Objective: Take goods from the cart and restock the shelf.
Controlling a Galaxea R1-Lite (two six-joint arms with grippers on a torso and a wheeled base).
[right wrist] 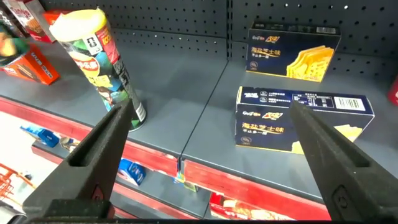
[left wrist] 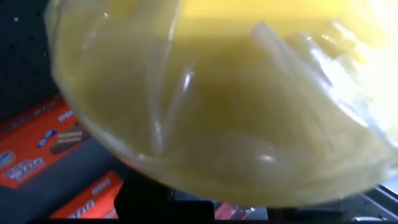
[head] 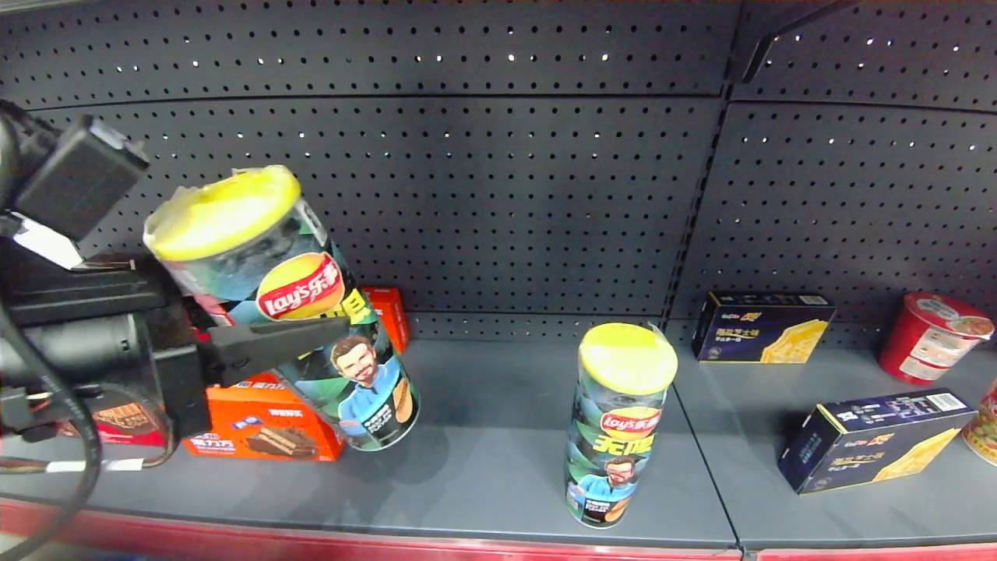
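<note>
A tall chips can [head: 300, 284] with a yellow lid [left wrist: 236, 99] is tilted over the left part of the grey shelf [head: 498, 436]. My left gripper [head: 300, 335] is shut on its middle. The can's lower end is close to the shelf surface, beside an orange box [head: 265, 425]. A second, matching can [head: 619, 425] stands upright near the shelf's front edge at the middle, and appears again as the can [right wrist: 102, 62] in the right wrist view. My right gripper [right wrist: 210, 112] is open with nothing between its fingers, out in front of the shelf edge.
Another orange box [head: 389, 312] stands at the back left against the pegboard wall. Two dark blue boxes [head: 759, 327] [head: 876, 440] and a red cup [head: 931, 336] occupy the right shelf section. Bare shelf lies between the two cans.
</note>
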